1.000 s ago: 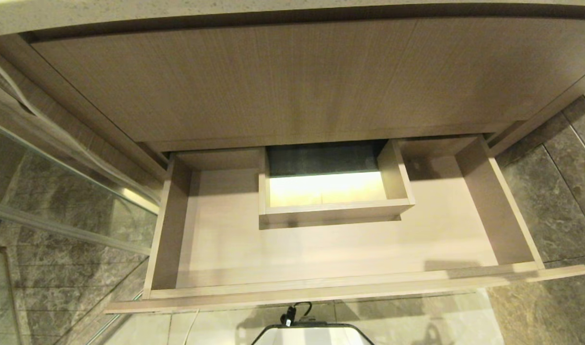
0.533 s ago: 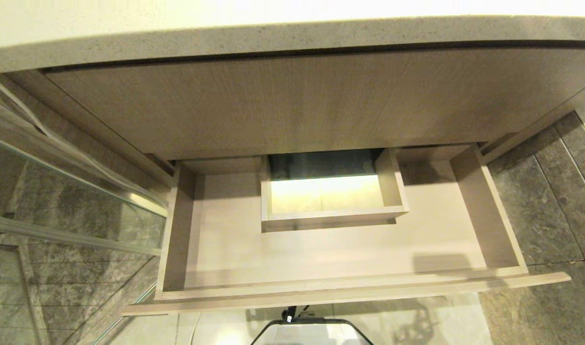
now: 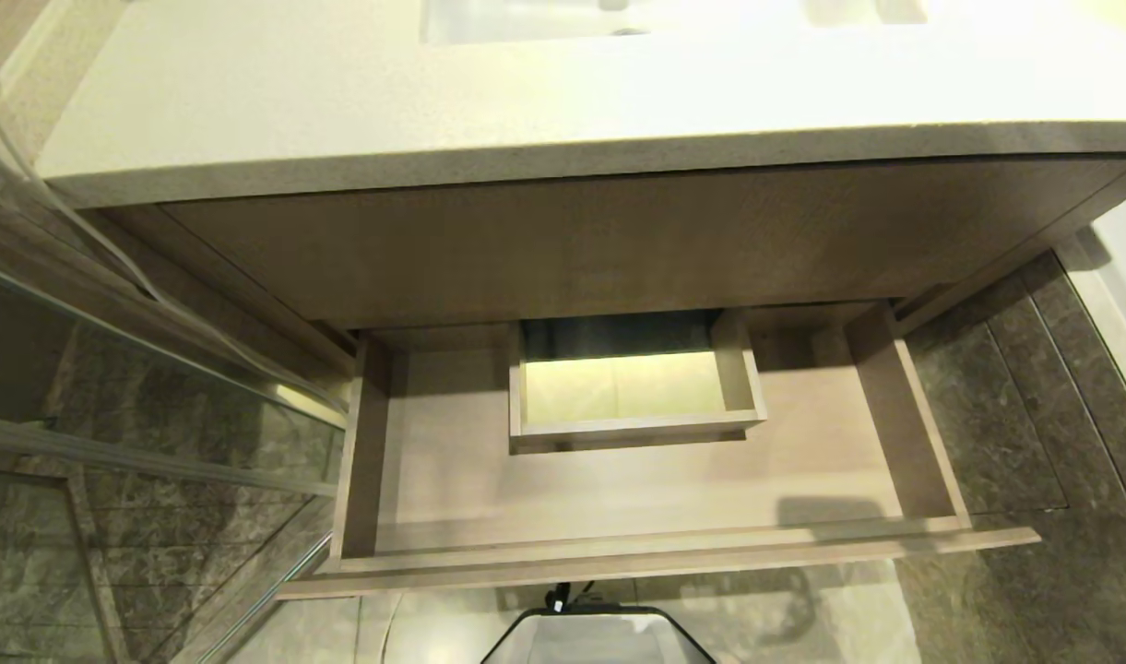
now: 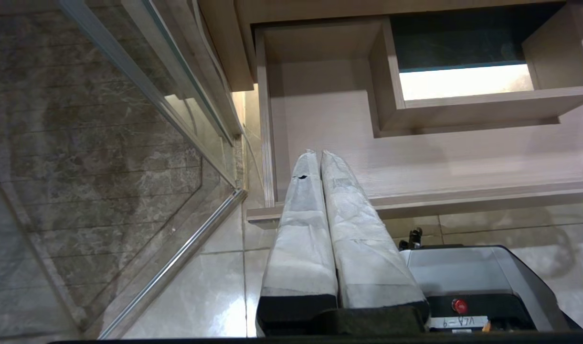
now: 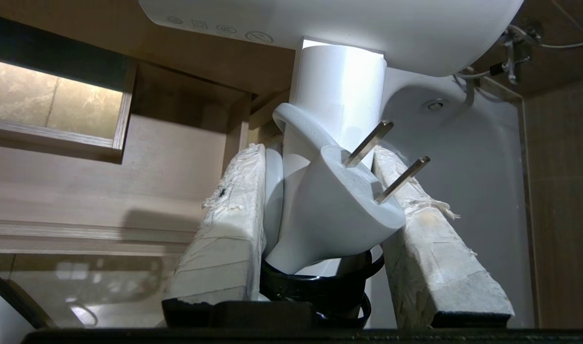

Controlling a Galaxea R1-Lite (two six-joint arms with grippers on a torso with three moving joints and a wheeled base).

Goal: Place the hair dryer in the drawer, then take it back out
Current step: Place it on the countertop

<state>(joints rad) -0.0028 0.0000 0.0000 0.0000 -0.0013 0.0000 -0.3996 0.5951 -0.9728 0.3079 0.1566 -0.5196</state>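
Observation:
The drawer (image 3: 655,553) stands pulled out below the vanity, its wood-grain floor bare around the boxed cutout (image 3: 632,429) at mid-back. No arm shows in the head view. In the right wrist view my right gripper (image 5: 320,155) is shut on the white hair dryer (image 5: 341,91), the padded fingers (image 5: 234,215) clamping its handle. The dryer's barrel is beyond the fingertips, and its two-pronged plug (image 5: 353,196) is wedged between the pads. The drawer's right end (image 5: 81,191) lies beyond them. My left gripper (image 4: 318,154) hangs shut and empty over the drawer's left front corner (image 4: 267,210).
A pale stone countertop (image 3: 526,111) with a sink basin (image 3: 526,18) overhangs a plain wood panel (image 3: 618,240) above the drawer. A glass shower screen (image 3: 111,387) with a metal rail stands at the left. Dark stone tiles (image 3: 1005,443) are at the right and my base (image 3: 599,636) is below the drawer front.
The whole head view has shifted as the camera rose: the countertop and sink have come into sight and the drawer looks smaller. The drawer itself has not moved.

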